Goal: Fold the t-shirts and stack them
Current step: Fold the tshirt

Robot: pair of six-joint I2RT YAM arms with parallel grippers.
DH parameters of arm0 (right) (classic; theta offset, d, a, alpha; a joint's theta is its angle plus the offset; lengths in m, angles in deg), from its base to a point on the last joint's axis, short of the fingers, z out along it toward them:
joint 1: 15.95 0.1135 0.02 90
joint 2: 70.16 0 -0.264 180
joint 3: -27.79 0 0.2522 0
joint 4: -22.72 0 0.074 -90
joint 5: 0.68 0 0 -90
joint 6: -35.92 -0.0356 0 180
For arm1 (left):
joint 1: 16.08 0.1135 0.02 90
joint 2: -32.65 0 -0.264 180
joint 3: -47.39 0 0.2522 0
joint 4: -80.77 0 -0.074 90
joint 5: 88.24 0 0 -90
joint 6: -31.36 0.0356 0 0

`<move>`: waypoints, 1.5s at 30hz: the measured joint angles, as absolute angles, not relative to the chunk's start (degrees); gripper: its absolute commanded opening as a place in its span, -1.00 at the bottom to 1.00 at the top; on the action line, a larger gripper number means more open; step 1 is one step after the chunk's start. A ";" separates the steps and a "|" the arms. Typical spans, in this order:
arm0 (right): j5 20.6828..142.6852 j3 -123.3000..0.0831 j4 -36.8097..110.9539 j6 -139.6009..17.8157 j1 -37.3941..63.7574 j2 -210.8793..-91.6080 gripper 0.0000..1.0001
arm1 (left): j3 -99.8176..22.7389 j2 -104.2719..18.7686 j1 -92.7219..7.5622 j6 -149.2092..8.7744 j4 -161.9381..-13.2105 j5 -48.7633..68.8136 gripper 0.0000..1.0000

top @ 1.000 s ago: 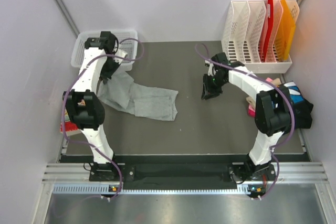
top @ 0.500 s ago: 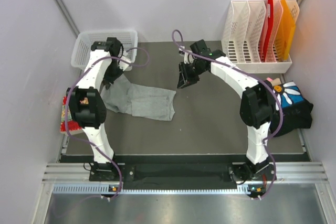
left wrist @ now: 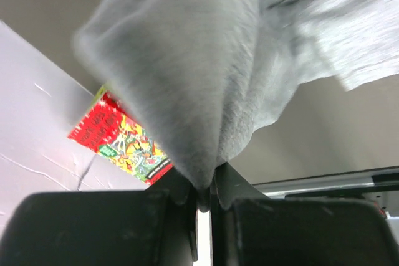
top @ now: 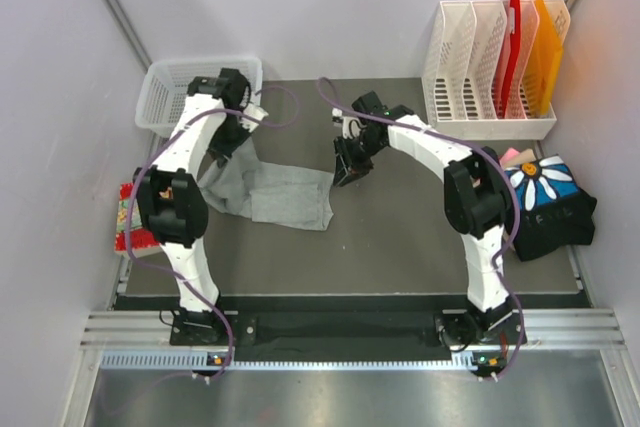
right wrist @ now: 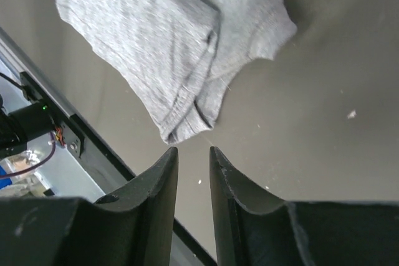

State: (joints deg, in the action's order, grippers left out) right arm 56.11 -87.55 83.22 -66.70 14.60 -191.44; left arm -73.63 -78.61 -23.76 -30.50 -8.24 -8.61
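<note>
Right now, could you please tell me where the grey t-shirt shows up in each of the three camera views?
Top view: the grey t-shirt lies left of centre on the table, one end lifted by the left gripper.
Left wrist: the grey t-shirt fills the top, pinched at bottom centre.
Right wrist: the grey t-shirt is upper left, its hem just beyond the right gripper.
Shared landmark: the dark table under it.

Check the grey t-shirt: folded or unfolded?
Partly folded. The grey t-shirt lies rumpled and uneven on the table, one end lifted and pinched in the left gripper, whose jaws are shut on it.
</note>
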 measured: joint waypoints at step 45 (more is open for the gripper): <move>60.11 -72.52 84.03 -68.21 7.93 -177.88 -0.37 | -75.45 -89.14 -41.29 -52.62 -8.00 24.77 0.98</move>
